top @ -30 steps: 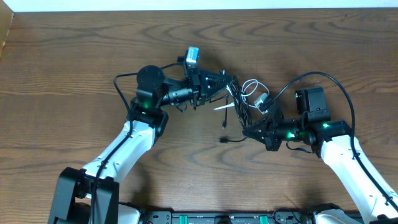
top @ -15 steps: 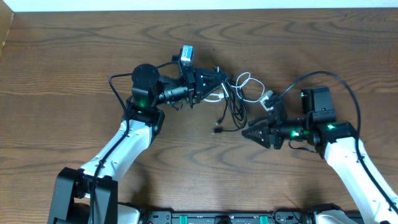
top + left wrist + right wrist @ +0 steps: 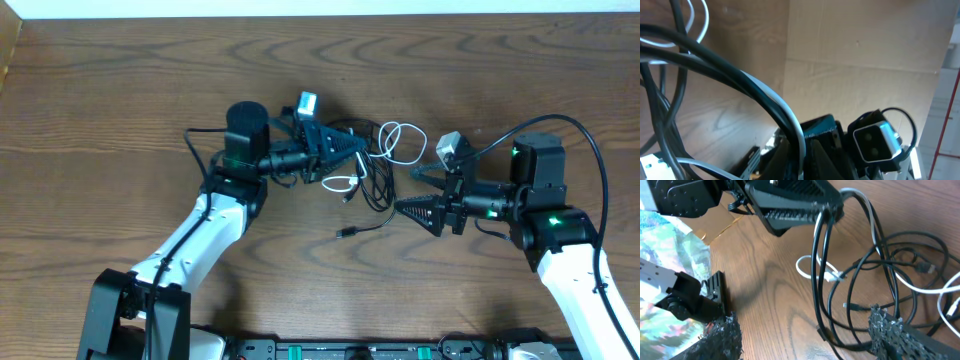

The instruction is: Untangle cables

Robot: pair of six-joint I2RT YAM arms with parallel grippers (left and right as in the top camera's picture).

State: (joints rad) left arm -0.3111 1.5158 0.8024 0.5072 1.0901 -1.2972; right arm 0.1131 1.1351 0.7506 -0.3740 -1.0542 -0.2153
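Currently left gripper (image 3: 360, 150) clenched on tangled thin black and white cables (image 3: 375, 175); right gripper (image 3: 407, 190), just beside them, spread empty.

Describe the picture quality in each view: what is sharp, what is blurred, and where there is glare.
Overhead: evenly lit and sharp, soft shadows on the table. Left wrist: the cables near the lens are blurred. Right wrist: the same cables are sharp; a rainbow-coloured smear covers the left edge.

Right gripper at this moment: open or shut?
Open. In the wrist view the right gripper has its two fingers far apart, with table and loose loops of the cables between them, nothing clamped.
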